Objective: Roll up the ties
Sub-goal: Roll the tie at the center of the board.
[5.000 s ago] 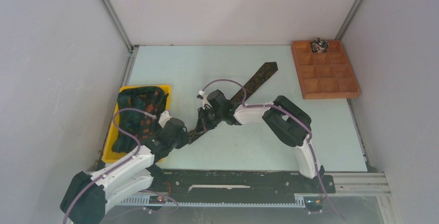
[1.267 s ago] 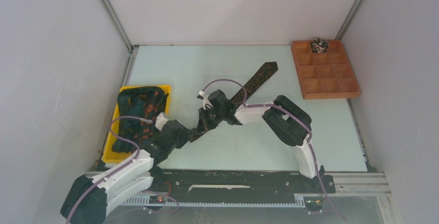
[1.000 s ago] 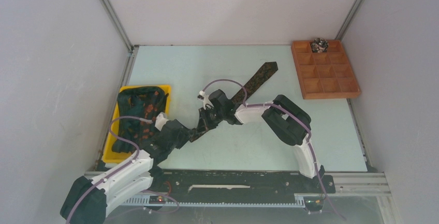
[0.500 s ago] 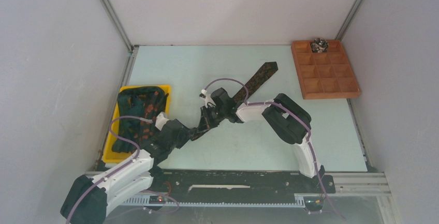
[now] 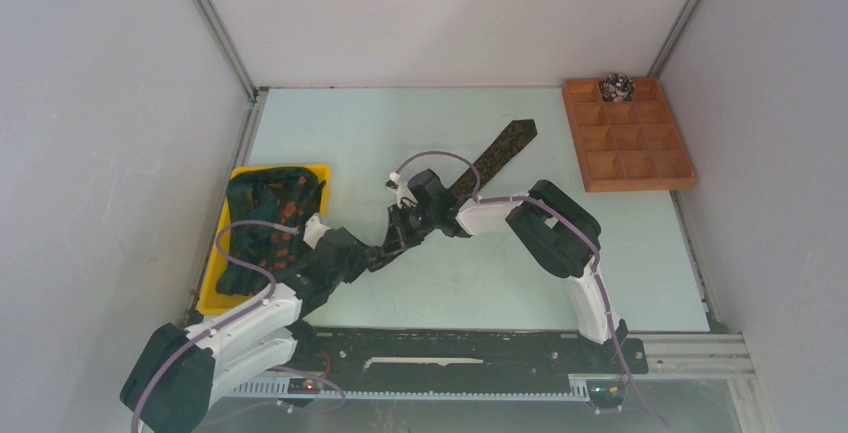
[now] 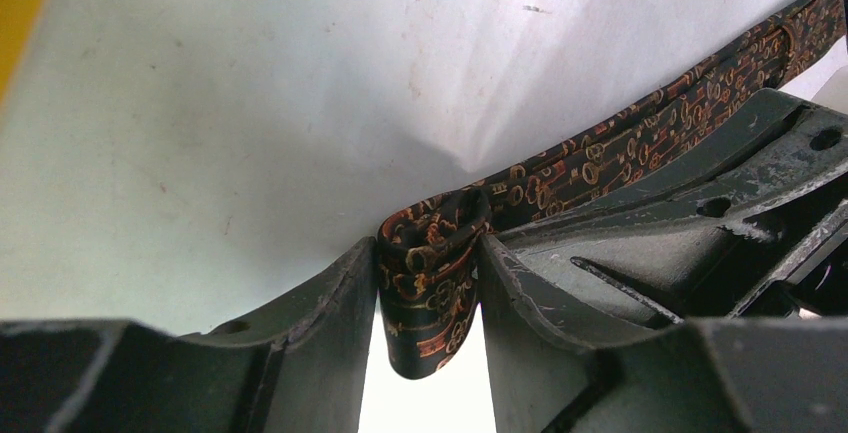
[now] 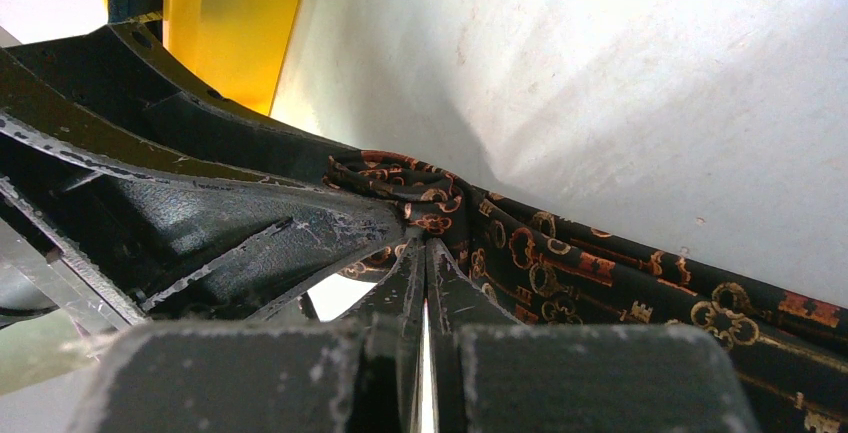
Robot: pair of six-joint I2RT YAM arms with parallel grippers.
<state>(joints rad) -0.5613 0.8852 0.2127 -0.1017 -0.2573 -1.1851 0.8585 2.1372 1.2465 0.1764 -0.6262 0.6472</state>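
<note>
A dark tie (image 5: pixel 492 157) with orange-brown key patterns lies diagonally across the table. Its wide end points to the back right. Its narrow end is folded into a small loop (image 6: pixel 438 298), and my left gripper (image 6: pixel 428 246) is closing on that loop, one finger on each side. My right gripper (image 7: pixel 425 244) is shut on the tie (image 7: pixel 560 253) right beside the loop. In the top view both grippers meet near the table's middle-left, the left gripper (image 5: pixel 370 257) just below the right gripper (image 5: pixel 393 237). A small rolled tie (image 5: pixel 617 85) sits in the wooden tray.
A yellow bin (image 5: pixel 217 275) at the left edge holds several more dark ties (image 5: pixel 262 215). The wooden compartment tray (image 5: pixel 630 143) stands at the back right. Purple cables loop over both arms. In the right wrist view the yellow bin (image 7: pixel 235 23) shows behind the left gripper's finger (image 7: pixel 200 213).
My left gripper has shifted a little toward the back and is closing on the tie's folded end. The right arm has hardly moved.
</note>
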